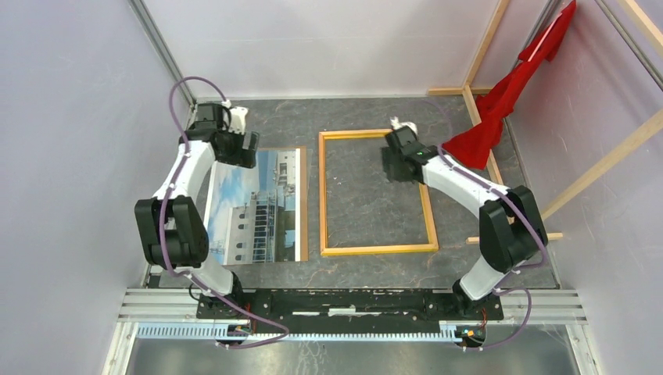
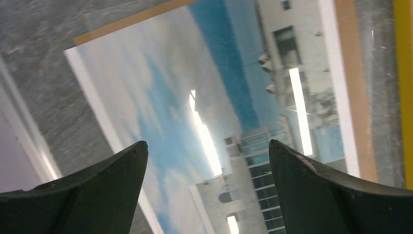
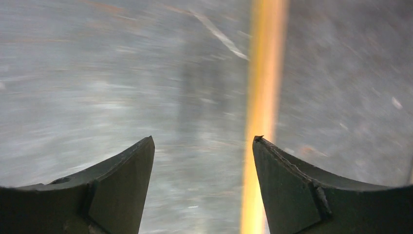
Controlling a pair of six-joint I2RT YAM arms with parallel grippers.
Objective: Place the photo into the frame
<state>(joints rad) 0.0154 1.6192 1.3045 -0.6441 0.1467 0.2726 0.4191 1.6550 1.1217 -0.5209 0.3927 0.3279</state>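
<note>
The photo [image 1: 258, 207], a glossy print of a white building under blue sky, lies face up on the left of the grey table. In the left wrist view the photo [image 2: 219, 97] fills the space below my fingers. My left gripper [image 1: 238, 148] [image 2: 207, 146] hovers over its far left corner, open and empty. The frame [image 1: 379, 250] lies flat beside the photo, to its right. My right gripper [image 1: 400, 152] [image 3: 202, 141] hangs over the frame's far right corner, open, holding nothing. The blurred yellow frame rail [image 3: 265, 73] runs just inside its right fingertip [image 3: 272, 161].
A brown backing sheet [image 1: 302, 203] [image 2: 355, 97] lies under the photo, showing along its right edge. The yellow frame rail [image 2: 403, 73] lies just beyond it. Bare wooden beams [image 1: 485, 47] with a red cloth [image 1: 500, 109] stand at the back right. Walls enclose the table.
</note>
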